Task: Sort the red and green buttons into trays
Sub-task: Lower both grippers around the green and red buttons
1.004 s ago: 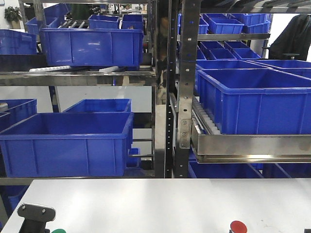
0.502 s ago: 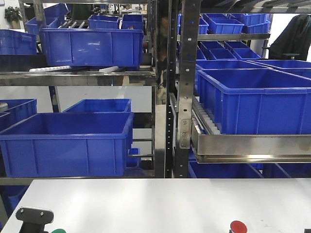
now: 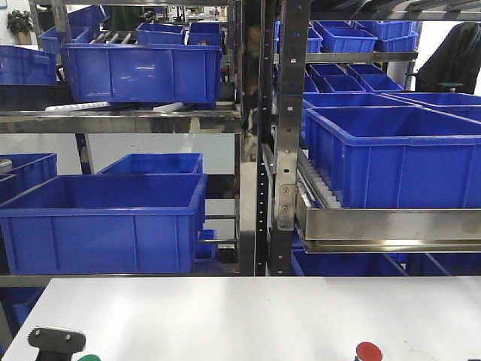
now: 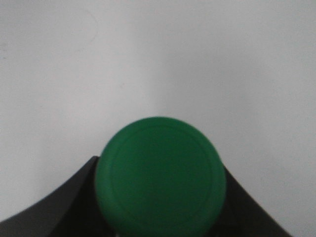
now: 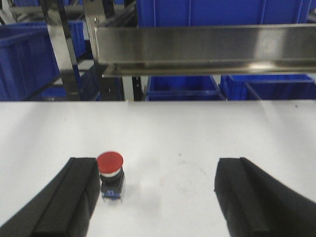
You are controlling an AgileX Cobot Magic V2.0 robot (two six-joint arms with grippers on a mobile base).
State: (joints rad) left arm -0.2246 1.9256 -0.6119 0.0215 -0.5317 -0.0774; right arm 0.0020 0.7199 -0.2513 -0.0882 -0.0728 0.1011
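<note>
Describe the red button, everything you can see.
Red button: round matte red mushroom cap on a small dark block with pale bits at its base, plastic by the look. It stands upright on the white table, beyond the wide-open right fingers, seen in the gap near the image-left one; not touched. The front view shows only its cap at the bottom edge.

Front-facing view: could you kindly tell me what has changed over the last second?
The left arm's grey plate has sunk slightly lower in the frame, beside the green button. No grasp or release is visible. The green button, the red button, the white table and the blue crates stayed put.
</note>
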